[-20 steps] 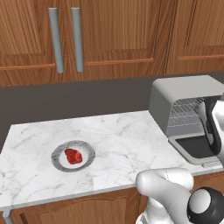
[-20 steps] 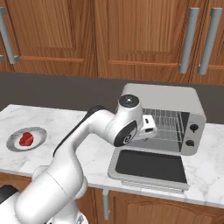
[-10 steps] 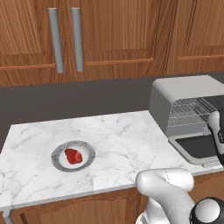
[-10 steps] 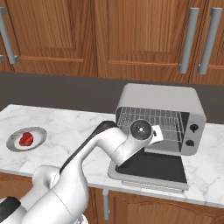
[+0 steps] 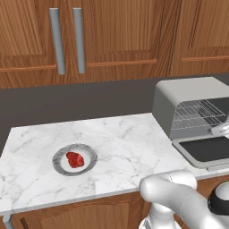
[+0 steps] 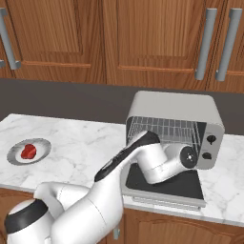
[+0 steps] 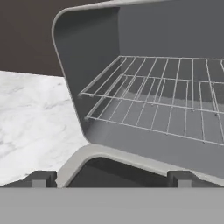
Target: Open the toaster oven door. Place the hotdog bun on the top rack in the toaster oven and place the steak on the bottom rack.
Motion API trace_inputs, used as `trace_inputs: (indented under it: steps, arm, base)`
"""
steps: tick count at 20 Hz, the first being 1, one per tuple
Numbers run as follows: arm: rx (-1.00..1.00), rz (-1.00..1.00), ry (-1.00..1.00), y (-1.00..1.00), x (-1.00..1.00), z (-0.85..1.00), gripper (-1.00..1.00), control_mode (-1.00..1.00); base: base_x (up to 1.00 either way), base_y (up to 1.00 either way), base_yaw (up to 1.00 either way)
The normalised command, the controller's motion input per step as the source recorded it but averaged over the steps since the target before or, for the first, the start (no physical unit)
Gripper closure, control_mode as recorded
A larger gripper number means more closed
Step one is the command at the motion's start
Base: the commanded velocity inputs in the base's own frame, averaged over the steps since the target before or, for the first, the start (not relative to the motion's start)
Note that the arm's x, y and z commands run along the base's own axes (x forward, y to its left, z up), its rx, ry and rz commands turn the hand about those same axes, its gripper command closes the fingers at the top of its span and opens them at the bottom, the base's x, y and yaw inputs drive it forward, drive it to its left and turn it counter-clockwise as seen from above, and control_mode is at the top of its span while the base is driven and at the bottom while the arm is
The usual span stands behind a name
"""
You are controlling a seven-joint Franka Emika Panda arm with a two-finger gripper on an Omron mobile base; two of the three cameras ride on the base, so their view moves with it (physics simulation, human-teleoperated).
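The toaster oven (image 6: pixel 177 110) stands at the counter's right end. Its door (image 6: pixel 164 185) lies folded down flat in front of it. In the hand view the top rack (image 7: pixel 175 83) and the bottom rack (image 7: pixel 162 114) are both bare wire. My gripper (image 7: pixel 110 178) is open and holds nothing. It hovers low over the door and faces the cavity. The red steak (image 5: pixel 75 159) lies on a plate far to the left. The hotdog bun is out of view.
The steak's grey plate (image 5: pixel 58 157) sits on the marble counter (image 5: pixel 120 138). Wooden wall cabinets (image 5: pixel 112 36) hang above a dark backsplash. My arm's forearm (image 6: pixel 143 157) crosses in front of the oven's left side.
My hand has dropped and swung right, from level with the oven's opening to low over the lowered door. The jaws stayed open. Door and steak have not moved.
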Motion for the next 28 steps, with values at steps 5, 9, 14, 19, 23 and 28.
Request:
trace_inputs:
  steps: [5,9,14,19,23,28]
  arm:
    - [0.01,0.05,-0.15,-0.02,0.21,-0.13,-1.0,-1.0]
    - [0.05,0.07,-0.15,-0.03,0.12,-0.09,-1.0,-1.0]
    - [0.05,0.0,-0.09,0.06,0.08,-0.1,-1.0,-1.0]
    - [0.03,0.0,-0.1,0.01,0.14,-0.05,-1.0,-1.0]
    - [0.0,0.0,-0.11,0.0,0.23,-0.05,-1.0,-1.0]
    - [0.0,-0.01,-0.06,0.03,0.19,-0.08,-1.0,-1.0]
  base:
    - [0.0,0.0,0.0]
    - [0.0,0.0,0.0]
    - [0.0,0.0,0.0]
    - [0.0,0.0,0.0]
    - [0.0,0.0,0.0]
    - [0.0,0.0,0.0]
